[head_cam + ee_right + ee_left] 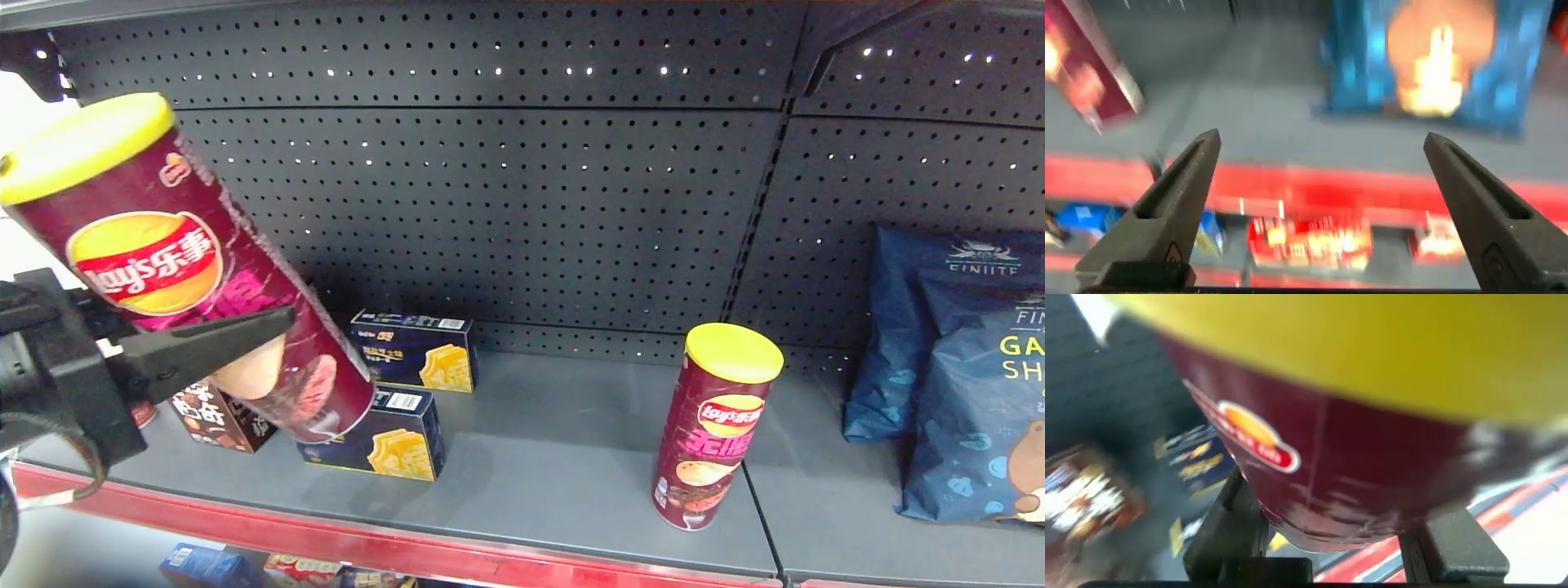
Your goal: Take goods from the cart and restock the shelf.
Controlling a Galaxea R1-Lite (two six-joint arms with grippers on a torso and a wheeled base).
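1. Chips can (pixel 163 269) is at the left of the head frame. It is tilted with its yellow lid toward the upper left, and your left tool (pixel 253 351) pinches it above the shelf (pixel 555 465).
2. Your right tool (pixel 1323 137) hangs spread, holding nothing, facing the shelf's red front edge.
3. Second can (pixel 718 425) stands upright on the shelf at centre-right, with blue bags (pixel 963 367) at the far right.

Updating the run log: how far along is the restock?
Looks done: one chip can stands upright on the shelf. In hand: the left gripper holds a second chip can, tilted, over the shelf's left end. Left: set it down; the right gripper is open and empty.
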